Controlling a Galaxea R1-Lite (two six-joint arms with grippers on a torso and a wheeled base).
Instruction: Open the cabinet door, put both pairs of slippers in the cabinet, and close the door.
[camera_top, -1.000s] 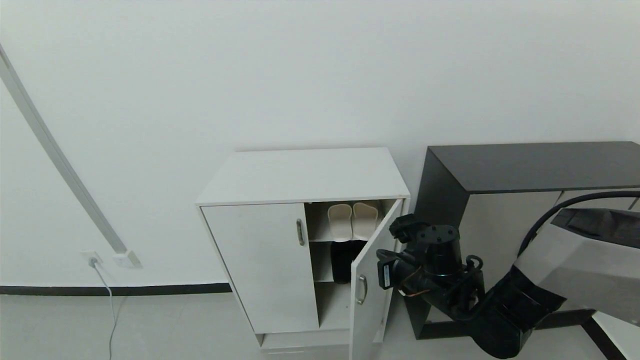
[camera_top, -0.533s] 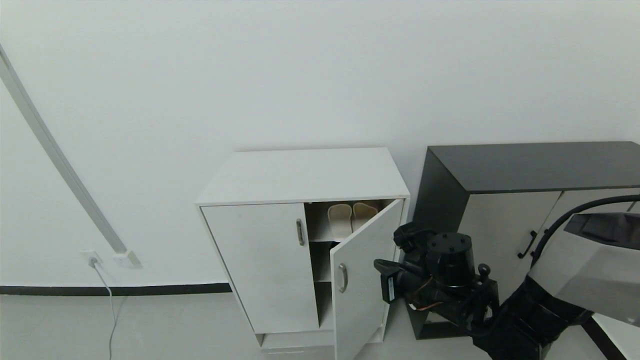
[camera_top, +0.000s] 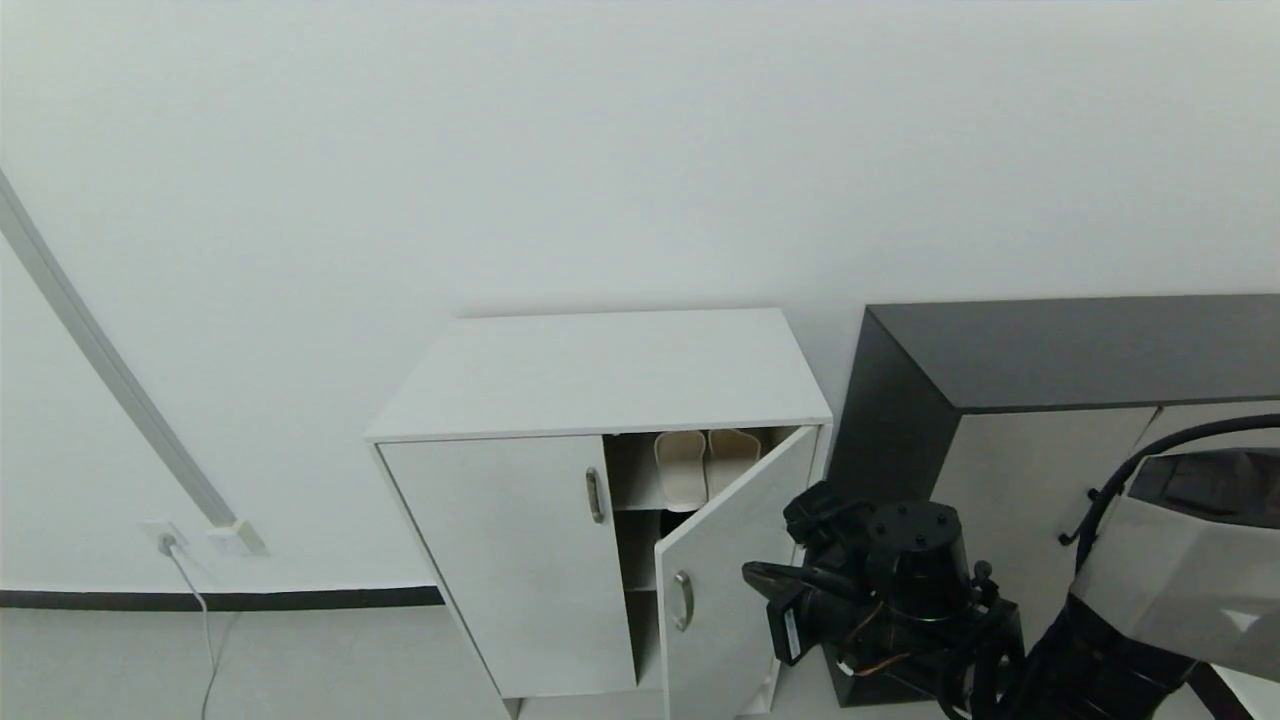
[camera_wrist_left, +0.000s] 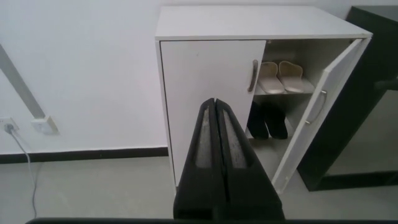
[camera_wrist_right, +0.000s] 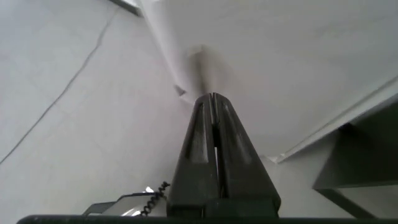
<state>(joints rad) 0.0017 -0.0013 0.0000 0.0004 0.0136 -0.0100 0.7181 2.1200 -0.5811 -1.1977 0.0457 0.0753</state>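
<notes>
In the head view, your cabinet door (camera_top: 720, 540) stands half shut, beige slippers (camera_top: 705, 462) shelved. Left wrist: left end effector (camera_wrist_left: 215, 102) pinched empty, black slippers (camera_wrist_left: 267, 121) stowed below. Right wrist: right end effector (camera_wrist_right: 213, 98) pinched shut by the door; closing remains.

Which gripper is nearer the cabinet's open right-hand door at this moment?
Right. The right gripper is shut, its tip right at the open door's outer face; contact is unclear. The left gripper, also shut, hangs well back in front of the cabinet.
</notes>
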